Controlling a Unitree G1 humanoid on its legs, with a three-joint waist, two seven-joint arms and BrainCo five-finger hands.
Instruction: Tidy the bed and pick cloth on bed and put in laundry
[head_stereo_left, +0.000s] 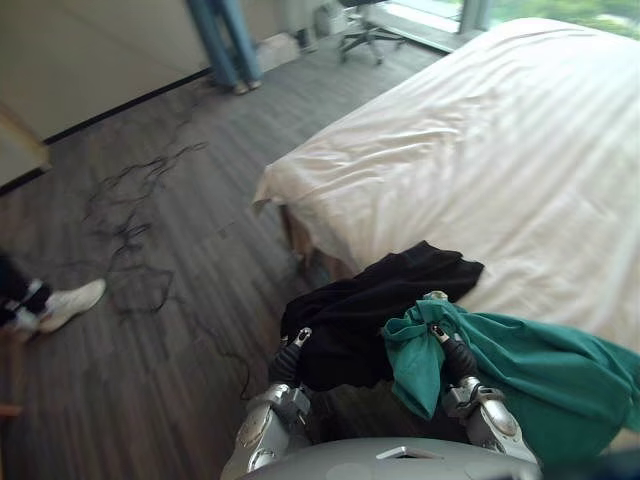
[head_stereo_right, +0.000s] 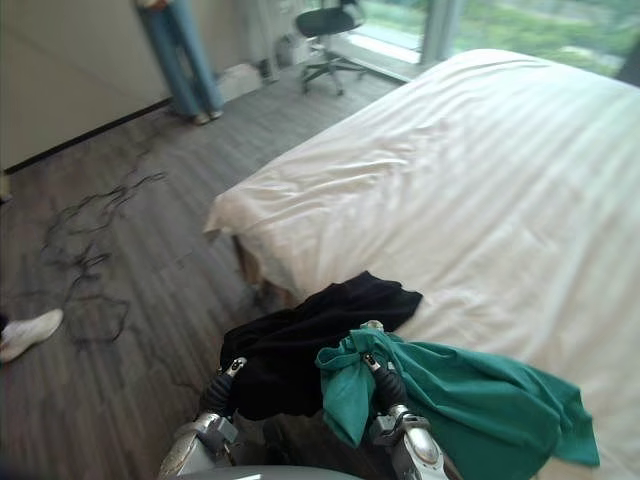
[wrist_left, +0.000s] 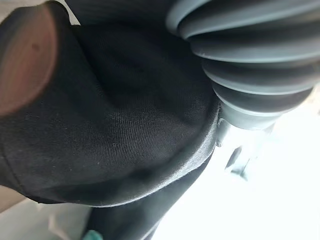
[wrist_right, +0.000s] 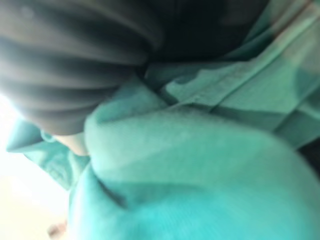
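A black cloth (head_stereo_left: 370, 300) hangs over my left hand (head_stereo_left: 288, 362) at the near corner of the bed (head_stereo_left: 480, 150), its far end resting on the white sheet. A green cloth (head_stereo_left: 540, 370) is draped over my right hand (head_stereo_left: 455, 358) and spreads to the right across the sheet's near edge. Each hand pinches its cloth, with the fingertips and the dark ribbed wrist cover showing. In the left wrist view the black cloth (wrist_left: 115, 125) lies right against the ribbed cover (wrist_left: 250, 60). In the right wrist view the green cloth (wrist_right: 190, 165) is pressed close to the camera.
Dark wood floor (head_stereo_left: 200, 330) lies left of the bed, with thin loose cables (head_stereo_left: 130, 200) strewn on it. A person in jeans (head_stereo_left: 225, 45) stands by the far wall and an office chair (head_stereo_left: 365, 30) is near the window. Another person's white shoe (head_stereo_left: 65, 305) is at the left edge.
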